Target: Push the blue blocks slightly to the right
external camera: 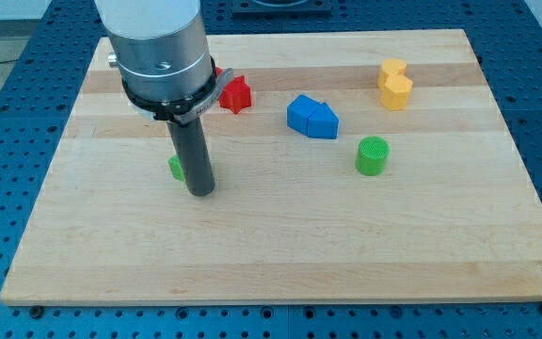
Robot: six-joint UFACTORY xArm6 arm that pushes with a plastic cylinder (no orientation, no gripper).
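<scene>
Two blue blocks sit touching near the board's middle top: a blue cube-like block [300,112] on the left and a blue wedge-like block [324,121] on the right. My tip [200,191] rests on the board well to their left and lower. The dark rod rises from it to the arm's grey cylinder at the view's top left.
A green block [176,168] is partly hidden behind the rod, just left of it. A red block [236,93] lies above and right of the rod. A green cylinder [372,155] stands lower right of the blue blocks. Two yellow blocks [394,85] sit at the top right.
</scene>
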